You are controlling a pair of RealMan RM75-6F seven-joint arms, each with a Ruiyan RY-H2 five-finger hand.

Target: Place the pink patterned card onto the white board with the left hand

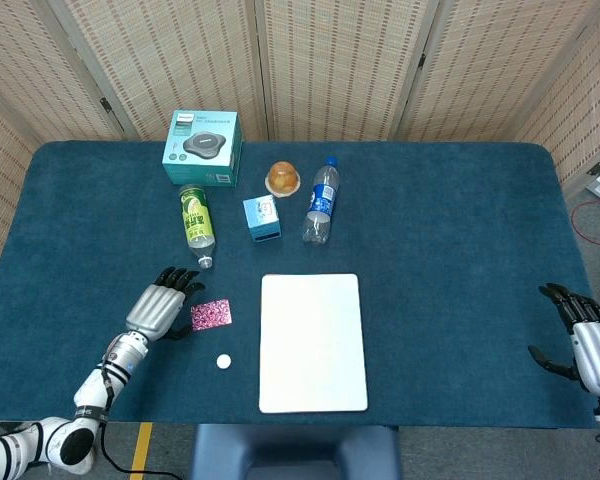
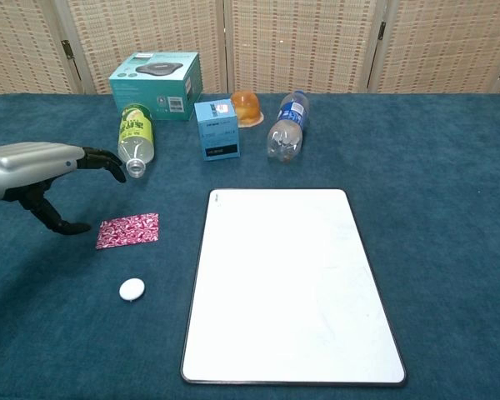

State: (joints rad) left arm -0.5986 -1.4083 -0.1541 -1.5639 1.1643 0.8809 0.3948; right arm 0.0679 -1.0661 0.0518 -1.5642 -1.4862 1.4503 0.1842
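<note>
The pink patterned card point(image 1: 211, 314) point(image 2: 128, 230) lies flat on the blue cloth, left of the white board point(image 1: 313, 342) point(image 2: 290, 286). My left hand point(image 1: 160, 305) point(image 2: 42, 173) hovers just left of the card with its fingers spread and nothing in them; in the chest view the thumb tip reaches down close to the card's left edge. My right hand point(image 1: 585, 340) is at the table's far right edge, fingers apart and empty. It does not show in the chest view.
A small white disc point(image 1: 223, 361) point(image 2: 132, 288) lies in front of the card. Behind it a green bottle point(image 1: 195, 220), a small blue box point(image 1: 262, 218), an orange cup point(image 1: 282, 179), a blue-capped bottle point(image 1: 321, 201) and a teal box point(image 1: 203, 147) stand or lie.
</note>
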